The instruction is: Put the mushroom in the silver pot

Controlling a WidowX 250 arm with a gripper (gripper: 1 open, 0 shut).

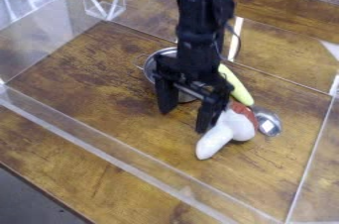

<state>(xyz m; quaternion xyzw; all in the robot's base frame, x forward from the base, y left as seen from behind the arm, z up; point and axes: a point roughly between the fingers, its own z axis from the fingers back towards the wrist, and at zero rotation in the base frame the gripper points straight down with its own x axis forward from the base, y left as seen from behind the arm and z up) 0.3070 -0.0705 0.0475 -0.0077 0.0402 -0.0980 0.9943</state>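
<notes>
No brand, label or legible writing is seen anywhere in the view.

Nearest the camera, the front wall of a clear plastic enclosure (133, 173) is seen running diagonally across the wooden table (93, 79). Between that wall and the mushroom, a broad strip of bare wood is left open.

The mushroom (223, 134) is found lying on its side on the table, its thick white stem pointing toward the near wall and its reddish-brown cap toward the far side. Just beside the cap, on its right, a silver spoon (268, 123) is seen. Further right of the mushroom, the right wall of the enclosure is met after a modest stretch of bare wood.

The gripper (185, 111) is held pointing down just left of the mushroom, its 2 dark fingers (166, 96) spread wide with nothing between them. The right finger stands close against the mushroom's stem; whether it touches cannot be told.

Behind the mushroom, the silver pot (155, 67) is largely hidden by the arm, only part of its rim showing. The spoon's yellow-green handle (236, 85) lies just behind the mushroom, to the pot's right. Left of the mushroom, much free table is seen.
</notes>
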